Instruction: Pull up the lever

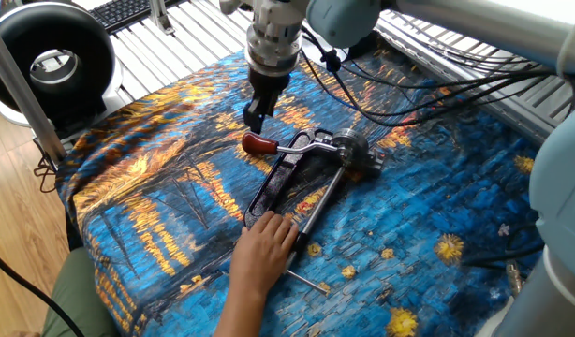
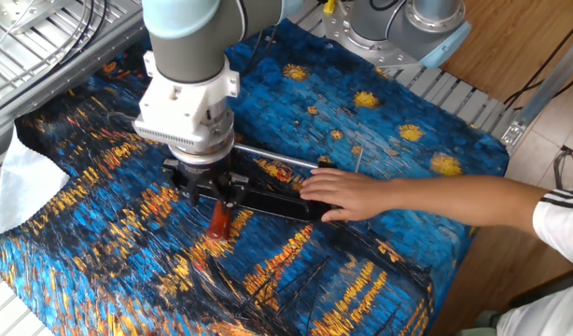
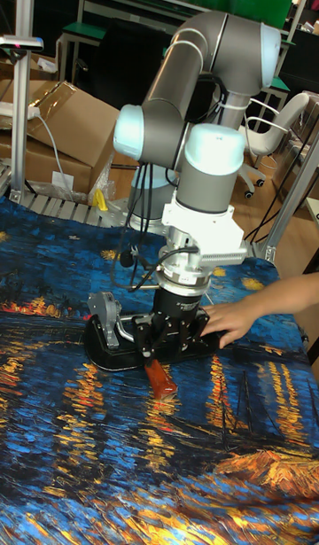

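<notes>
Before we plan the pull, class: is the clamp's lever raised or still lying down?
Down. The lever lies low along the black clamp, its reddish knob near the cloth; the gripper hovers just above.

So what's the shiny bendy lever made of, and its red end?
The lever looks like bare polished metal, probably steel: it is silvery and catches the light. Its knob is a glossy reddish-brown, which suggests plastic or a rubbery dip coating, though the pictures can't settle which. The clamp frame looks like black-painted metal.
</notes>
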Available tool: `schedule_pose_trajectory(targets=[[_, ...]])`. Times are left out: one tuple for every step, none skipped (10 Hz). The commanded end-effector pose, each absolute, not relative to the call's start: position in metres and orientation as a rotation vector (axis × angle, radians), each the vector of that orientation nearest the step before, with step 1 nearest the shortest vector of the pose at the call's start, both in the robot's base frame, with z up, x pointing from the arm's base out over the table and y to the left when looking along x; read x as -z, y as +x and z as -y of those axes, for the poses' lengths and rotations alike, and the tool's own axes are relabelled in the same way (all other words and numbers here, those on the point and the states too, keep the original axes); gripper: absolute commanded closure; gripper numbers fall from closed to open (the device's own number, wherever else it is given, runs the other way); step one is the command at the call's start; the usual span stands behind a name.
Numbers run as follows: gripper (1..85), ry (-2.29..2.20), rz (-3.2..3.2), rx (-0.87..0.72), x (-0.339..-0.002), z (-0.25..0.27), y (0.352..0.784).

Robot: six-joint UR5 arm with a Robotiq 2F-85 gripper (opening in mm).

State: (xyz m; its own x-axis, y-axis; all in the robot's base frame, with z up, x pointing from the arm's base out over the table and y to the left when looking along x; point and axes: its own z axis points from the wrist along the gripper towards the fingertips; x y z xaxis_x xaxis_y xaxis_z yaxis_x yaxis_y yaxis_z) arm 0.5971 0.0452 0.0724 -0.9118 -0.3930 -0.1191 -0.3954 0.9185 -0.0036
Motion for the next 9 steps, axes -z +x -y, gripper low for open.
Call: schedule_pose_trajectory(targets=[[35.7,-0.581,-3.018,-0.033,-0.069,-0.042,0.585],[35.7,-0.571,-3.005,-0.050,-0.070,-0.046,0.588],[35.7,-0.565,-2.991,-0.065,-0.070,-0.049,0.591],[36.0,-0.556,-2.975,-0.069,-0.057,-0.054,0.599],[36.0,-0.562,-2.962,-0.070,-0.047,-0.056,0.599],[36.0,-0.565,-2.953,-0.057,-0.041,-0.054,0.599],[36.0,-0.565,-2.949,-0.049,-0.034,-0.052,0.601],[36.0,-0.563,-2.943,-0.047,-0.028,-0.052,0.605],[36.0,-0.562,-2.938,-0.048,-0.024,-0.053,0.607]])
